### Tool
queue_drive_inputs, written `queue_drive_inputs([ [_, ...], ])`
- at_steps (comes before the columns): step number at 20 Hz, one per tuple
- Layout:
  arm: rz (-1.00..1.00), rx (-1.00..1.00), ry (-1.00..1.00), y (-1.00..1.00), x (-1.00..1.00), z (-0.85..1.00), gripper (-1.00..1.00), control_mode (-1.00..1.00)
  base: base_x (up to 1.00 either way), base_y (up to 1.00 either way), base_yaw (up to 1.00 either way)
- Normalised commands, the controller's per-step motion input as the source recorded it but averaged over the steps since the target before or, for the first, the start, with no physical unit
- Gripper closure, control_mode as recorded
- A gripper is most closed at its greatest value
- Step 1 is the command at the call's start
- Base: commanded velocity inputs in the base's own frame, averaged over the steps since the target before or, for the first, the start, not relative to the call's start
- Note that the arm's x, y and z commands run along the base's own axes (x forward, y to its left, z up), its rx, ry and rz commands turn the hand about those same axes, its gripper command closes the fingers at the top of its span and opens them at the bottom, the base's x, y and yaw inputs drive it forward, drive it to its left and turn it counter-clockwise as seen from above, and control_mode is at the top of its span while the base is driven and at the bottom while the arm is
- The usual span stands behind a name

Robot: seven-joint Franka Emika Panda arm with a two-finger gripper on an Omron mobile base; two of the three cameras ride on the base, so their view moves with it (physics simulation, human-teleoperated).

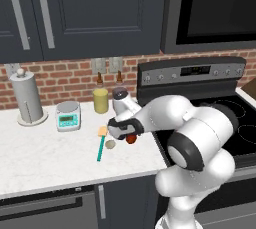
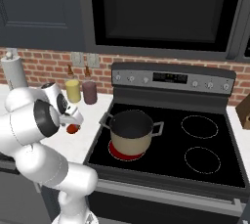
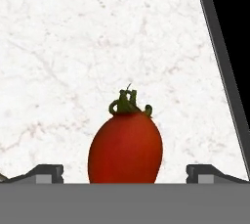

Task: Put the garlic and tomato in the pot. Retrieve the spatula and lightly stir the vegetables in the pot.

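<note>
A white marble counter (image 1: 45, 153) runs below a red brick wall beside a black stove. The hand (image 3: 125, 171) hangs low over it, spread wide and grasping nothing, its dark fingertips (image 3: 46, 173) either side of the small dark red tomato (image 3: 125, 147) lying on the counter. Just beside lie the pale garlic bulb (image 1: 110, 144) and the teal-handled spatula with its yellow blade (image 1: 101, 144). The beige stockpot with silver handles (image 2: 131, 132) sits on the stove's front left burner, well apart.
</note>
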Motion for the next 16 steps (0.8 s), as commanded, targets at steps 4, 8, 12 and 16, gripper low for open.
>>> queue_drive_inputs([
  [4, -0.09, 0.0, 0.0, -0.21, 0.0, -0.14, -1.0, -1.0, 0.0, 0.0, 0.0],
  [8, -0.06, 0.0, 0.0, -0.09, 0.0, -0.13, -1.0, -1.0, 0.0, 0.0, 0.0],
  [12, -0.01, 0.0, 0.0, 0.0, 0.0, -0.15, -1.0, -1.0, 0.0, 0.0, 0.0],
  [16, 0.0, 0.0, 0.0, 0.0, 0.0, -0.18, 1.0, -1.0, 0.0, 0.0, 0.0],
])
